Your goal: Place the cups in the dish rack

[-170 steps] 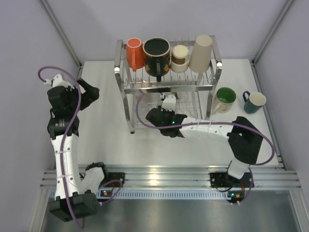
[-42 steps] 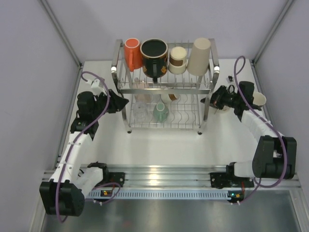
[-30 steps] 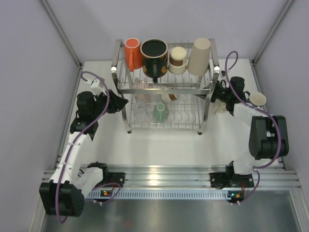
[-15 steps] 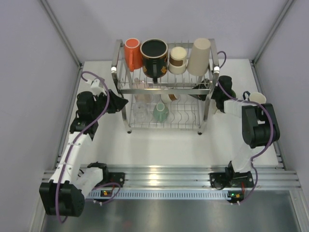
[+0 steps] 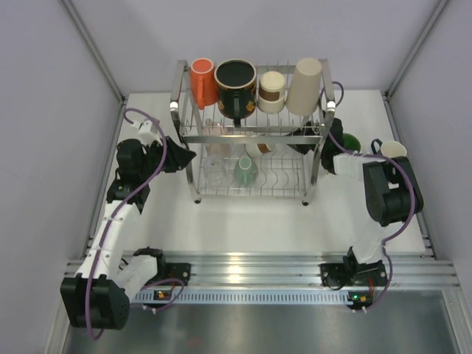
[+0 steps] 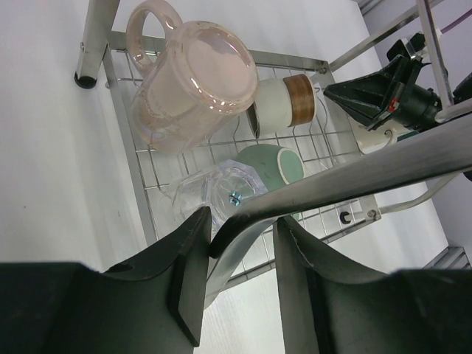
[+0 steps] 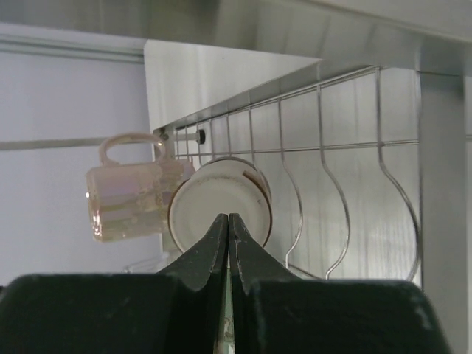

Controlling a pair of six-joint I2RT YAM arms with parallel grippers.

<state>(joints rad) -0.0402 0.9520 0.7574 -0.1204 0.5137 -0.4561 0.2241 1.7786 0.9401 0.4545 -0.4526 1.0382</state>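
Now, from above, the rack (image 5: 252, 131) is standing at the table's (image 5: 243, 221) 12 o'clock, where it stood a second ago. The orange cup (image 5: 202, 77), black mug (image 5: 237, 82), paper cup (image 5: 273, 90) and beige cup (image 5: 306, 85) are sitting on its upper tier. The pink cup (image 6: 193, 77), clear cup (image 6: 221, 188), mint cup (image 6: 276, 164) and white cup (image 6: 284, 103) are lying on the lower tier.

The left gripper (image 6: 243, 217), half closed, is clamping a rack post (image 6: 354, 169) at 9 o'clock, unmoved since a second ago. The right gripper (image 7: 227, 221), jaws pressed together and holding nothing, is reaching in from 3 o'clock toward the white cup, deeper than half a second ago. The green mug (image 5: 349, 140) is showing again, and it and the teal mug (image 5: 393, 150) are standing on the table at the rack's 3 o'clock, outside it.
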